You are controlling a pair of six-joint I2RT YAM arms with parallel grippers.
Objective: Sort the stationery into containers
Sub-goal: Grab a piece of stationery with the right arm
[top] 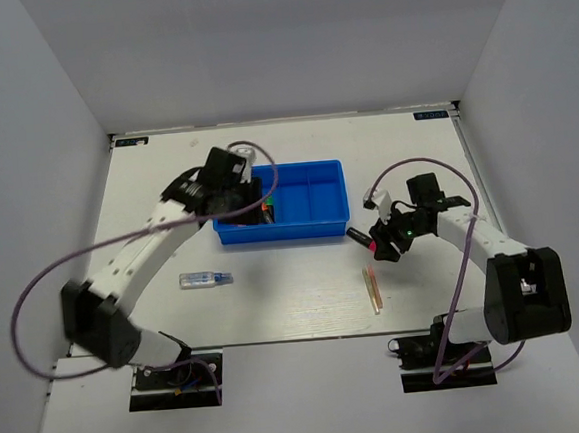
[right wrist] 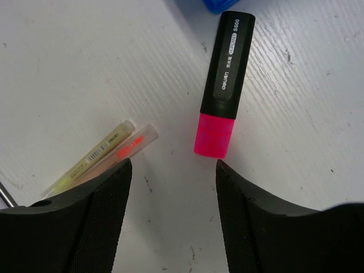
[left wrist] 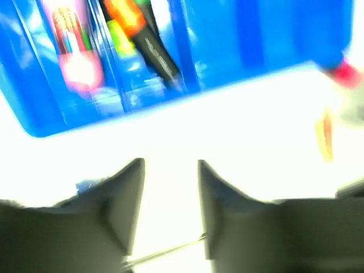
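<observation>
The blue tray (top: 309, 203) sits at mid-table. Its left compartments hold a pink tube (left wrist: 74, 51) and black markers with orange and green caps (left wrist: 142, 40). My left gripper (top: 239, 192) hovers over the tray's left end; in the blurred left wrist view it (left wrist: 170, 173) is open and empty. A black marker with a pink cap (right wrist: 223, 85) lies on the table just beyond my right gripper (right wrist: 173, 170), which is open and empty. It also shows in the top view (top: 359, 236) beside the right gripper (top: 382, 241). Two thin pale sticks (right wrist: 108, 149) lie by the left fingertip.
A clear bluish bottle (top: 205, 279) lies on the table in front of the tray's left end. The pale sticks (top: 373, 290) lie near the table's front, right of middle. White walls close in the table on three sides.
</observation>
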